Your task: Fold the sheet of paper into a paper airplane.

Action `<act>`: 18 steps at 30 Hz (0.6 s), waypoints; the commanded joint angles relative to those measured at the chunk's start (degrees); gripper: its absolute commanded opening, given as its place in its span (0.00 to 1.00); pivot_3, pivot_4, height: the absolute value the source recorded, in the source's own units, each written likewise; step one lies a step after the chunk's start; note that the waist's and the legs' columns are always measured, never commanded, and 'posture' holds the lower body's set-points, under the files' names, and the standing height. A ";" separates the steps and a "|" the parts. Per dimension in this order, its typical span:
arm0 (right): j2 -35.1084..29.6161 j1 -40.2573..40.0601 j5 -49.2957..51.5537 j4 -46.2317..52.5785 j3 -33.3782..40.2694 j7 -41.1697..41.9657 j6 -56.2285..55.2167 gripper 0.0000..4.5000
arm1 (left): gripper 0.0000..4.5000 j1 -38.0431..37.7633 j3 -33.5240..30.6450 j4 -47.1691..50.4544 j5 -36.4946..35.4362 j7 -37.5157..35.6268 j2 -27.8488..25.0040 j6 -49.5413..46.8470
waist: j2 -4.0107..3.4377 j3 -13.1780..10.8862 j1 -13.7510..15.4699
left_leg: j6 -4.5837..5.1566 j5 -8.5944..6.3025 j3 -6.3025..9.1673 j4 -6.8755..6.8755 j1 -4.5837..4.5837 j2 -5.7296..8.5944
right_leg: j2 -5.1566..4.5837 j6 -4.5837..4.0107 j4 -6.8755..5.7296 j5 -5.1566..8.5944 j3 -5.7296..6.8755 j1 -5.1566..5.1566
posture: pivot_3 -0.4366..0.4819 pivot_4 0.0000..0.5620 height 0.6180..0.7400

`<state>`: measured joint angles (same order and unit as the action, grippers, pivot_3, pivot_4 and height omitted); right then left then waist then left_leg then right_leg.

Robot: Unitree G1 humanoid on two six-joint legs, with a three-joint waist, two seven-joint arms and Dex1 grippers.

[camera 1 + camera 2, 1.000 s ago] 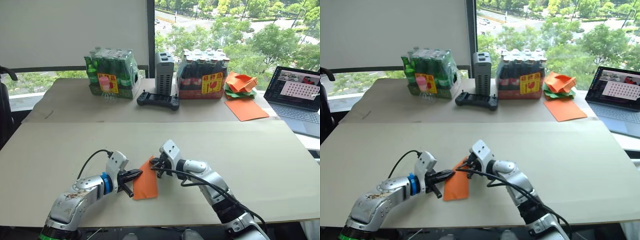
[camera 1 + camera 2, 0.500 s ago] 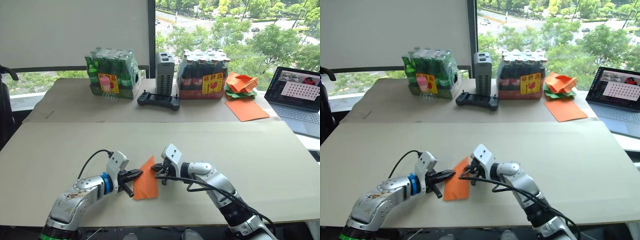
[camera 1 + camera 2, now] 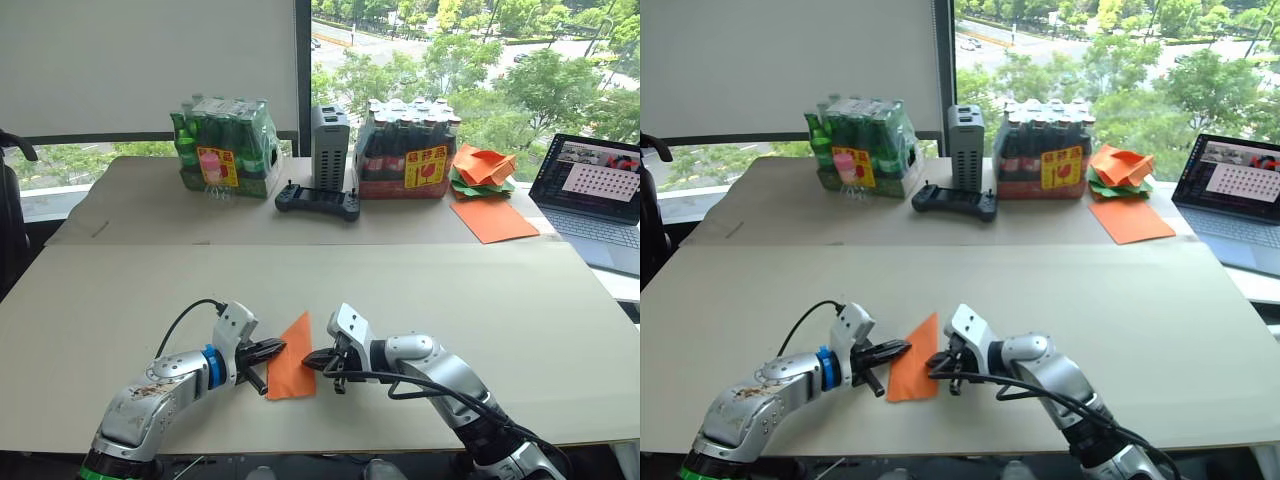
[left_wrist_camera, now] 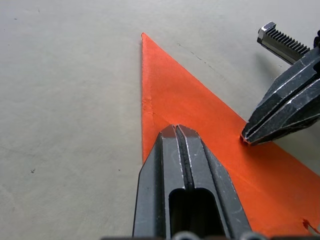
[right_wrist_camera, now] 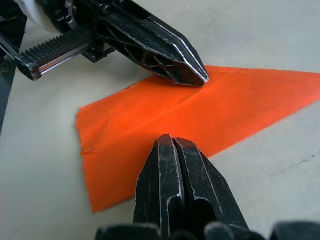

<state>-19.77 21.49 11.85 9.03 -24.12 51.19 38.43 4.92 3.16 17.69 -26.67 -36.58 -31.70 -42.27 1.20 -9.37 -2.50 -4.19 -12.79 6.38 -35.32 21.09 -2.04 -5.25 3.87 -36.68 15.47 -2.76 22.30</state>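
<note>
Paper point(image 3: 292, 358) flat on bench point(image 3: 480, 300), folded to point, between pincers. Wrist views close up: left pincer point(image 4: 178, 131) clenched, tip pressing paper; right pincer point(image 5: 172, 141) clenched, tip on paper edge. Head views add bottle packs point(image 3: 222, 146), laptop point(image 3: 598, 195).

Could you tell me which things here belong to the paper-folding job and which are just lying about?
In use:
sheet of paper
left gripper
right gripper

Lying about:
bottle packs
controller
laptop
crumpled papers
smooth orange sheet
</note>
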 commanded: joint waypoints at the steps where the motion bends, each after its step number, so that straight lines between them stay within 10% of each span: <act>1: -1.29 -1.70 1.01 -0.27 -1.91 1.08 3.60 0.00 | 0.00 -1.35 1.23 -2.20 1.39 0.42 -0.79 -2.40 | 0.00 0.00 0.00 | 0.00 0.00 0.00 0.00 -0.01 0.00 | 0.00 0.00 -0.01 0.00 0.00 0.00 | 0.48 0.27 1.00; 18: -6.16 -2.66 6.11 2.89 -2.44 5.54 7.36 0.00 | 0.00 -0.86 1.12 -2.37 1.30 0.60 -0.66 -2.60 | 0.03 0.01 0.06 | 0.00 0.00 0.00 0.00 0.01 0.00 | 0.00 0.01 0.03 0.00 0.00 -0.01 | 0.48 0.27 1.00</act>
<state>-25.07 20.19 17.32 12.67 -24.49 56.08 43.54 5.63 3.23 17.64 -26.73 -36.63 -31.77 -42.42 1.23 -9.36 -2.44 -4.19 -12.79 6.38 -35.32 21.10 -2.04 -5.25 3.88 -36.64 15.47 -2.76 22.29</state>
